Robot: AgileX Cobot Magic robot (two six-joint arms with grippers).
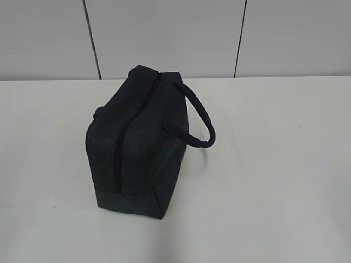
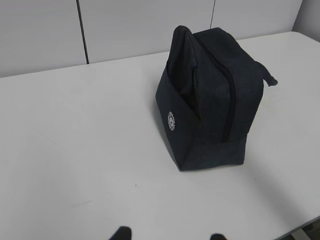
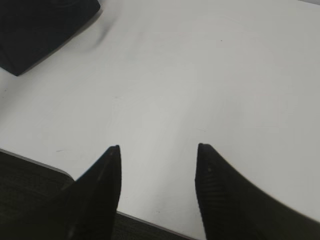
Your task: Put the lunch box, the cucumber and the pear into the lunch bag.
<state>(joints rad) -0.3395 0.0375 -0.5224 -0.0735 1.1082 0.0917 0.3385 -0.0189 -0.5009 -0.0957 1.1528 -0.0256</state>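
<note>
Dark navy boxy fabric lunch bag [image 1: 137, 142] zipped, upright on white bench [image 1: 274, 164], far ahead-left of right tool [image 3: 157, 150], spread wide, empty; left tool [image 2: 170, 235] tips apart, bag ahead-right

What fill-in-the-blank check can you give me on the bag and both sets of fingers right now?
1. The zipper along the top of the lunch bag is ____.
2. The right gripper has its fingers spread ____ over bare table.
3. The bag's white round logo shows only in the ____ wrist view.
4. The right gripper holds ____.

Missing words: closed; open; left; nothing
</note>
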